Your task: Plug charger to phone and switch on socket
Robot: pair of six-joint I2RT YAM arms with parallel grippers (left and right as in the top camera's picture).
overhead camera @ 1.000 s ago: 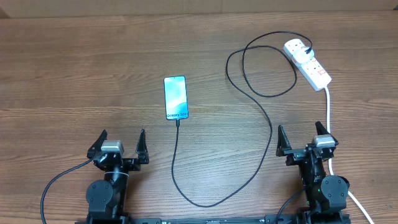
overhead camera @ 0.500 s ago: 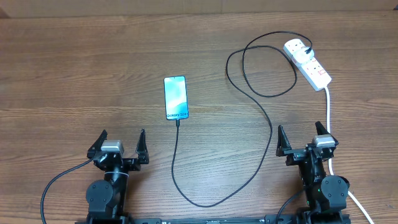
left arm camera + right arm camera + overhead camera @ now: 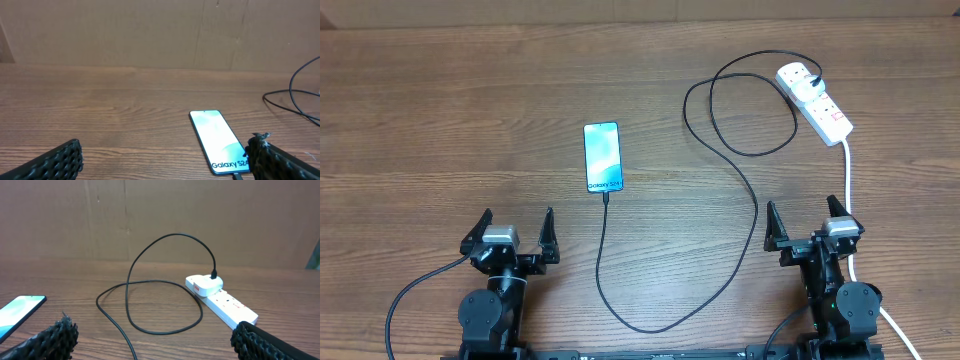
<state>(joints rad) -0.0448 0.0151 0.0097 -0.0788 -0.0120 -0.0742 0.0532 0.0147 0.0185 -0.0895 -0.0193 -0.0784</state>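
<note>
Wooden tabletop (image 3: 440, 110) seen from overhead, carrying every item of the task. The phone (image 3: 603, 157) lies flat and screen-up near the middle of the table, its display lit blue-cyan and its "Galaxy S24" end turned toward the robot. The charger (image 3: 757, 212), a thin black cable, meets the phone's near edge and sweeps in a wide curve between the two arms. It then rises to the right, forms a loop beside the socket (image 3: 823, 107) and ends at a white adapter (image 3: 205, 284) seated in the socket's far end. The socket, a white power strip, lies diagonally at the far right; its thick white cord (image 3: 847, 175) runs back just beside the right arm. The position of its red switches cannot be made out. The left gripper (image 3: 517, 222) and the right gripper (image 3: 802, 215) sit at the near edge. Each has its fingers spread wide and released, grasping nothing, well apart from the phone and the socket. A brown cardboard wall (image 3: 150, 30) closes the far side in both wrist views.
</note>
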